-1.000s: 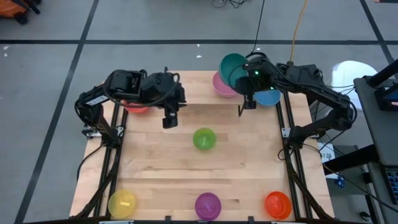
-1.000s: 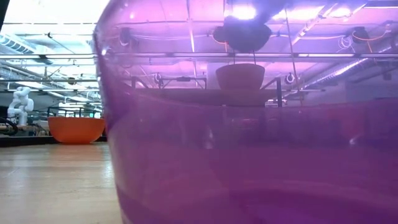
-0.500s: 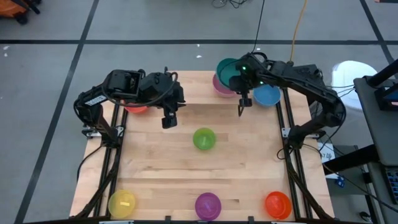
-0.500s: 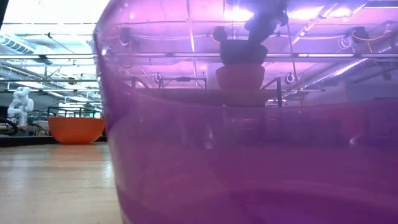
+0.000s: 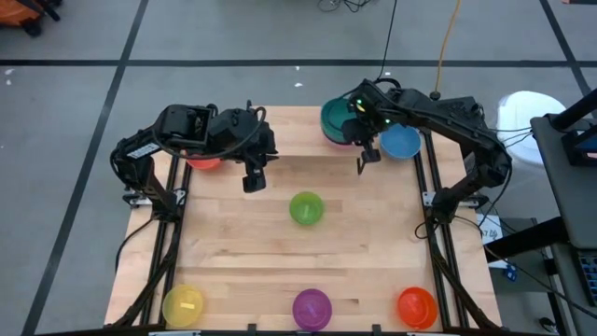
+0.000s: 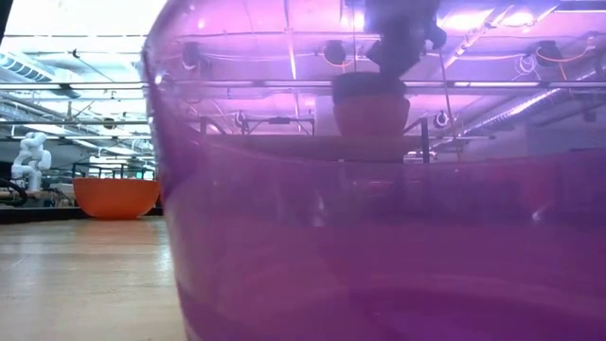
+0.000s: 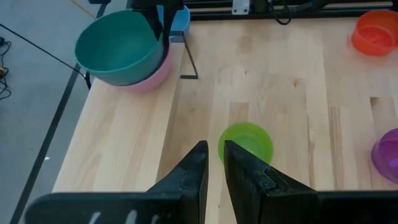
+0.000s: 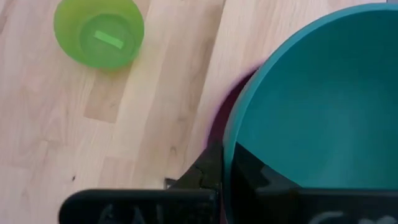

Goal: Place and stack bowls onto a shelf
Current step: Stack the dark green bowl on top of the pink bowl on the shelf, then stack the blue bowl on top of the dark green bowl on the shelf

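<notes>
My right gripper [image 5: 354, 121] is shut on the teal bowl [image 5: 336, 118], which sits nested in the pink bowl [image 7: 152, 78] on the light-wood shelf [image 6: 284, 144] at the table's far edge. The blue bowl [image 5: 402, 143] rests on the shelf beside them. The red bowl [image 5: 205, 161] is half hidden under my left arm. My left gripper [image 7: 214, 167] hangs slightly open above the table, near the green bowl [image 5: 306, 207]. Yellow [image 5: 183, 304], purple [image 5: 312, 306] and orange [image 5: 417, 305] bowls stand along the near edge. My right gripper holds the teal bowl by its rim [image 8: 233, 146] on the side toward the blue bowl. One finger [image 8: 208, 168] is outside the wall and one inside. The fingers come from above, pointing down. The bowl sits slightly tilted inside the pink bowl.
The purple bowl [image 6: 379, 218] stands right in front of the low camera and fills most of that view. Black frame rails [image 5: 434, 243] run along the table's left and right sides. Bare wood lies between the green bowl and the near row.
My right gripper has moved down and a little toward the table's left, carrying the teal bowl. The bowl was tipped up and clear above the pink bowl; now it is nearly level and set into it. The gripper has stayed shut on the rim.
</notes>
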